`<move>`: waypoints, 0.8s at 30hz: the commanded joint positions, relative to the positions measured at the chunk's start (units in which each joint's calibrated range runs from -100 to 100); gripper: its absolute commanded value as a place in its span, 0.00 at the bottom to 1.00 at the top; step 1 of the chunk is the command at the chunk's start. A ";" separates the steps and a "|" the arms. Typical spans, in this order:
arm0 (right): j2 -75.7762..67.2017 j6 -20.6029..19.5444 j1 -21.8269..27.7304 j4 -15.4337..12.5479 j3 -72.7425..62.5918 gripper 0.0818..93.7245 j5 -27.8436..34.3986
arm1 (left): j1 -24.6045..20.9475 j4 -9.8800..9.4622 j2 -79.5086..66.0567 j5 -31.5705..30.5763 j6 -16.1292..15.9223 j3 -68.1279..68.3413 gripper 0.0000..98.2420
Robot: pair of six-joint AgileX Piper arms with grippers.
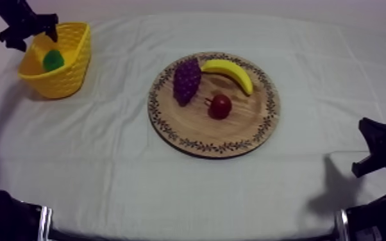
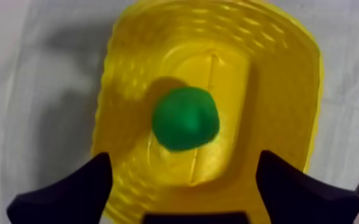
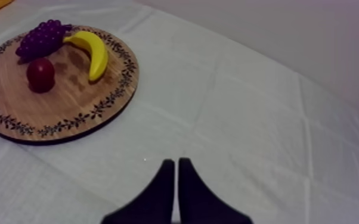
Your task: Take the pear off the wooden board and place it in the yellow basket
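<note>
Top view, pear [image 1: 53,60]: it lies inside the yellow basket [image 1: 74,72], at the far left of the table [image 1: 138,173].
Top view, left end effector [image 1: 41,32]: it hangs over the basket's far rim, just above the pear.
Top view, wooden board [image 1: 234,131]: it sits mid-table, well apart from the basket, and carries the grapes [image 1: 186,80], the banana [image 1: 229,72] and the small red fruit [image 1: 220,106].
Top view, right end effector [image 1: 378,150]: it is low at the right side, over bare cloth and away from the board.
Left wrist view, left end effector [image 2: 183,159]: the fingers are spread wide with nothing between them.
Left wrist view, pear [image 2: 185,118]: it rests on the basket floor and touches neither finger.
Right wrist view, right end effector [image 3: 176,164]: the fingers are pressed together into a narrow wedge and hold nothing.
Right wrist view, wooden board [image 3: 68,113]: it lies beyond the fingers, with the grapes just beside the banana and the small red fruit near both.
</note>
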 commanded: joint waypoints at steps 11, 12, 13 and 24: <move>-0.01 0.01 0.00 0.00 -0.01 0.00 0.00 | 1.96 -0.14 -24.06 -0.25 -1.06 8.82 0.80; -0.01 0.01 0.00 0.00 -0.01 0.00 0.00 | 2.22 -0.17 -26.71 -0.36 -1.21 9.47 0.77; -0.01 0.01 0.00 0.00 -0.01 0.00 0.00 | 2.43 -0.20 -29.39 -0.53 -1.38 10.15 0.73; -0.01 0.01 0.00 0.00 -0.01 0.00 0.00 | 2.64 -0.02 -60.70 -7.15 -3.45 25.93 0.26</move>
